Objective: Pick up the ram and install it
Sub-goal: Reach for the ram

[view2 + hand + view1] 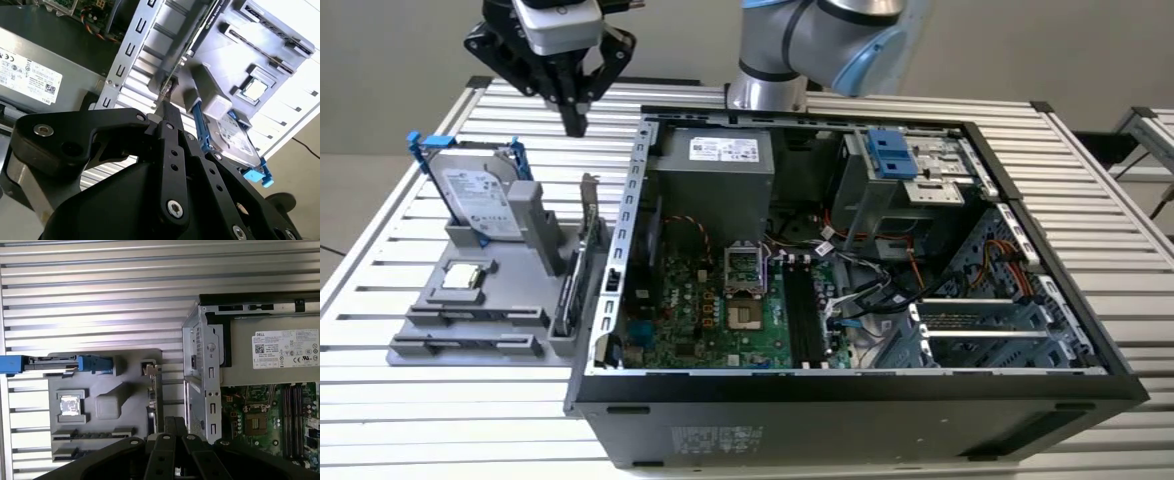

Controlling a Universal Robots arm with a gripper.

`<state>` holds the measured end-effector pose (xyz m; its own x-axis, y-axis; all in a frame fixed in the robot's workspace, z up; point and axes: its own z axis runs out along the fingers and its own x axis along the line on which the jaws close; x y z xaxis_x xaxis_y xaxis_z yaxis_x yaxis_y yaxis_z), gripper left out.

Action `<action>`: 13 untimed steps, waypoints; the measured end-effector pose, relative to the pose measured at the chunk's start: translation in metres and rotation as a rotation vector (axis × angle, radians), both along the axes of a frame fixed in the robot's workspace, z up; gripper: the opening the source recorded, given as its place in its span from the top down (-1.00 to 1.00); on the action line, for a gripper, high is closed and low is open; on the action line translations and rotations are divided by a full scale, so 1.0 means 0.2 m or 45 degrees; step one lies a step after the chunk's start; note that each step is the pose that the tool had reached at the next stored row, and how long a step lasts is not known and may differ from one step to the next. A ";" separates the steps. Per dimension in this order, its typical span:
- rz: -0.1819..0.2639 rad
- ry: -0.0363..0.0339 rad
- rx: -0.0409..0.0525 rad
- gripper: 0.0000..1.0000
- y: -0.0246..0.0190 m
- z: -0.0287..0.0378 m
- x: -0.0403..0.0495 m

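Matte black gripper (167, 109) links, pinned with hex screws, taper to two slim fingers that meet at the tips with nothing between them. In the exterior view the gripper (574, 125) hangs at eleven o'clock over the ribbed aluminium table (360, 330), clear of everything below.

At six o'clock of the tips a thin expansion card (587, 250) stands on edge. At seven o'clock is a boxy silver hard drive (480, 200) in a blue frame. Both rise from a grey moulded holder (507, 300), which also carries a square processor chip (464, 281) in a pocket.

The ram (474, 318) looks like a dark narrow strip seated in a long slot of that holder, just at six o'clock of the chip. It lies about six-thirty from the tips and well apart from them. In the first wrist view the ram (95, 432) lies near the finger links, not touching.

At three to four o'clock of the holder runs the punched sheet-metal wall of the open computer case (638, 200), very near the card. Bare slats lie open at nine o'clock.
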<state>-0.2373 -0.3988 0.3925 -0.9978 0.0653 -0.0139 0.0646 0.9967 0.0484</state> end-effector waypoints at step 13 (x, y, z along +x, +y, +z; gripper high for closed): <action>0.023 0.0000 0.000 1.00 0.000 0.000 -0.108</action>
